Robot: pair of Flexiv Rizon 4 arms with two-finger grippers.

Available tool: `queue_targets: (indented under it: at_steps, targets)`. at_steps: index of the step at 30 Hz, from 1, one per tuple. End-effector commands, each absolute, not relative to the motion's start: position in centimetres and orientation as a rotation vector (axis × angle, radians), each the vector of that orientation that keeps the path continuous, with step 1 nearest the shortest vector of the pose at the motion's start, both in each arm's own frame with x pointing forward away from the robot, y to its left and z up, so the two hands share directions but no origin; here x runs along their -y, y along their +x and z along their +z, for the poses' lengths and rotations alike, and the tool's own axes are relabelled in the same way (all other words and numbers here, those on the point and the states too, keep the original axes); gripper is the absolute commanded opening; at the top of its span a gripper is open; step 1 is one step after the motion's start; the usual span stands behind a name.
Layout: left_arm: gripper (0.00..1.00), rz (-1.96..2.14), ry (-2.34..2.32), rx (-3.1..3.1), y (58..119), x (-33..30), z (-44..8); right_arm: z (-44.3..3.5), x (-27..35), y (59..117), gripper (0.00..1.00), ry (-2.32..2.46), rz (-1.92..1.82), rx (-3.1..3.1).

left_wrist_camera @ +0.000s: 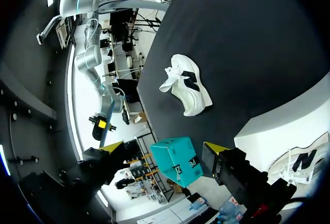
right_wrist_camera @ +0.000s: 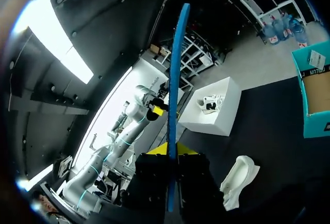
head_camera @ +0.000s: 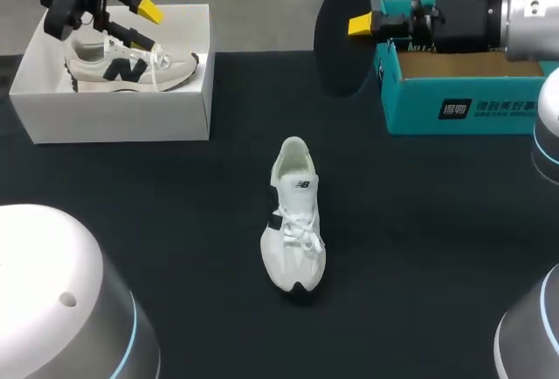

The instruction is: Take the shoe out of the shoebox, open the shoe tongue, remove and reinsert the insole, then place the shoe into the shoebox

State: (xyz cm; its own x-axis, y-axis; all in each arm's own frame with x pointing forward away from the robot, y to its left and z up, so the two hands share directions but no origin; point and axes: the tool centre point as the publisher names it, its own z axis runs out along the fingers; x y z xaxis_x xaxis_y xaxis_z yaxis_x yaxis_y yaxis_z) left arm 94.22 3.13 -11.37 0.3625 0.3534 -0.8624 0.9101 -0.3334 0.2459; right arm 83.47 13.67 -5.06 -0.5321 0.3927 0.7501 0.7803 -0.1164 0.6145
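Note:
A white shoe (head_camera: pixel 295 217) lies alone on the black table (head_camera: pixel 437 239), toe toward the front edge, its tongue pulled up. My right gripper (head_camera: pixel 355 24) hangs above the back of the table, shut on a dark insole (head_camera: pixel 341 34) that droops from it. In the right wrist view the insole (right_wrist_camera: pixel 174 79) stands edge-on, blue, between the fingers of that gripper (right_wrist_camera: pixel 171 152), with the shoe (right_wrist_camera: pixel 240 180) below. My left gripper (head_camera: pixel 140 25) is open over the white shoebox (head_camera: pixel 113 113). From the left wrist, the open left gripper (left_wrist_camera: pixel 162 147) looks toward the shoe (left_wrist_camera: pixel 188 84).
The white shoebox at the back left holds a second shoe (head_camera: pixel 131 66) with a dark logo. A teal cardboard box (head_camera: pixel 463 104) stands open at the back right, behind my right gripper. Bare black table surrounds the white shoe.

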Motion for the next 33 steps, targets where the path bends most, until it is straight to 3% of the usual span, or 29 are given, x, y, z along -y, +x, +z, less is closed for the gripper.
queue_targets:
  at_steps: [1, 19, 33]
  targets:
    - [1.00, -0.924, 1.868, -1.103, 94.2, -3.1, -11.3, -7.3, -14.8, 85.6, 0.00, -1.206, -1.814, 1.823]
    - [1.00, -0.924, 1.868, -1.103, 94.2, -3.1, -11.3, -13.4, -17.6, 88.9, 0.00, -1.042, -1.802, 1.762]
    - [1.00, -0.924, 1.868, -1.103, 94.2, -3.1, -11.3, -13.4, -17.6, 88.9, 0.00, -1.042, -1.802, 1.762]
